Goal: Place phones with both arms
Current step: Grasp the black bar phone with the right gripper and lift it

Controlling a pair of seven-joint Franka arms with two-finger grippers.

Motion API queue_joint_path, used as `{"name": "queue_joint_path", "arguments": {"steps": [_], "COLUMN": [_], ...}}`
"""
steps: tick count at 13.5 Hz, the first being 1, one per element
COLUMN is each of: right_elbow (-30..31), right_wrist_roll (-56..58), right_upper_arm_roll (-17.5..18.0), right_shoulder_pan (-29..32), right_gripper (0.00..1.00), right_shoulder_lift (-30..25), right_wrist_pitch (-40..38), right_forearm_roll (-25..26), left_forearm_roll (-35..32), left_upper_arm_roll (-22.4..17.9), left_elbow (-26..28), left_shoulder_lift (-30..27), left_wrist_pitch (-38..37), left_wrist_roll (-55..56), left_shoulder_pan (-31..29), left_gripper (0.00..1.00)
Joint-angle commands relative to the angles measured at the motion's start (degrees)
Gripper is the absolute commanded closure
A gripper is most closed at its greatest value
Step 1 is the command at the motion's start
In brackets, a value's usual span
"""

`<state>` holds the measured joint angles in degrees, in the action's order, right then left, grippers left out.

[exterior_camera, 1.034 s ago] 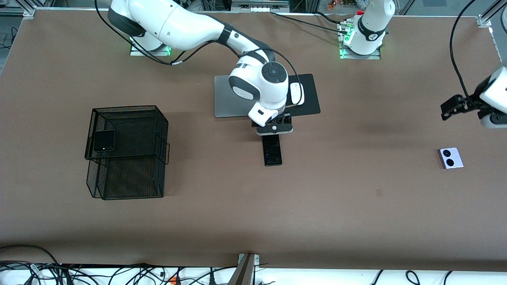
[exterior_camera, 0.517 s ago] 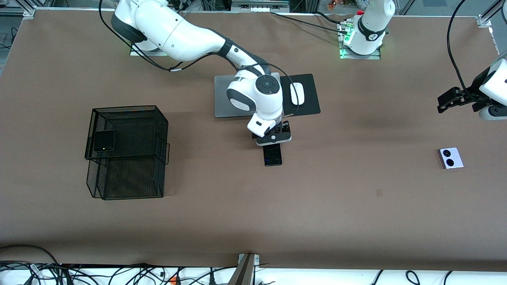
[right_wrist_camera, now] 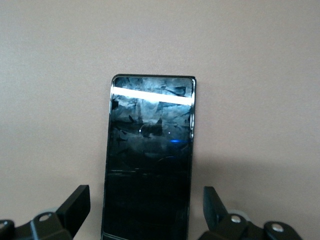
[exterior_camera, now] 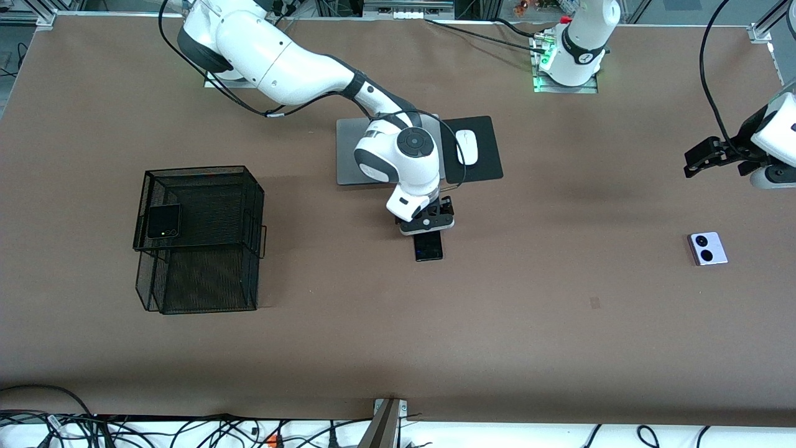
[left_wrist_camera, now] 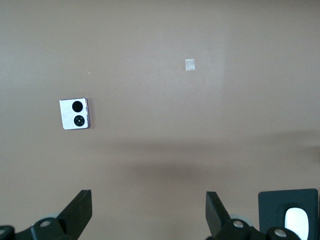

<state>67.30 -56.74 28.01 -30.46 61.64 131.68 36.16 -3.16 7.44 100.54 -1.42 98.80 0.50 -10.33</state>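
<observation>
1. I've got the right gripper (exterior_camera: 428,223) low over the slab phone (exterior_camera: 428,246), which lies flat mid-table, just nearer the front camera than the grey laptop (exterior_camera: 351,155).
2. In the right wrist view its fingers (right_wrist_camera: 75,205) stand wide apart, one on each long side of the slab phone (right_wrist_camera: 149,160). They grip nothing; I can't quite tell how close the pads are to the edges.
3. The left gripper (exterior_camera: 699,160) hangs in the air over bare table at the left arm's end, jaws wide open and empty.
4. From the left wrist view I see the lilac-white flip phone (left_wrist_camera: 75,114) flat on the brown table, two black camera circles up, well clear of the fingers (left_wrist_camera: 80,210).
5. In the front view that lilac-white flip phone (exterior_camera: 707,249) lies nearer the camera than the spot under the left gripper.
6. The black flip phone (exterior_camera: 163,221) rests in the upper level of the black mesh basket (exterior_camera: 205,249), toward the right arm's end.
7. The white mouse (exterior_camera: 466,147) sits on its black pad (exterior_camera: 485,158) beside the laptop.
</observation>
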Motion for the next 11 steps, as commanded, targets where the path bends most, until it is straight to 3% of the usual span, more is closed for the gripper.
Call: {"name": "queue_joint_path", "arguments": {"steps": [1,8,10,11], "right_elbow": [-2.3,-2.2,-2.2,-2.2], "right_wrist_roll": [-0.2,-8.2,-8.4,-8.3], "right_upper_arm_roll": [-0.2,-0.2,-0.2,-0.2], "right_shoulder_pan": [-0.9,-1.4,-1.4,-1.3], "right_gripper": [0.0,0.0,0.08,0.18], "right_shoulder_lift": [1.9,2.7,2.8,2.8], "right_wrist_pitch": [0.4,0.3,0.2,0.2], "right_forearm_roll": [0.9,0.9,0.9,0.9], "left_forearm_roll": [1.1,1.1,1.1,1.1], "left_upper_arm_roll": [-0.1,0.1,0.1,0.1], "left_elbow": [-0.1,-0.1,-0.1,-0.1], "left_shoulder_lift": [-0.5,-0.5,-0.5,-0.5], "left_wrist_pitch": [-0.7,-0.8,-1.1,-1.1], "left_wrist_roll": [0.2,0.2,0.2,0.2], "left_shoulder_pan": [0.2,0.2,0.2,0.2], "left_gripper": [0.0,0.0,0.0,0.0]}}
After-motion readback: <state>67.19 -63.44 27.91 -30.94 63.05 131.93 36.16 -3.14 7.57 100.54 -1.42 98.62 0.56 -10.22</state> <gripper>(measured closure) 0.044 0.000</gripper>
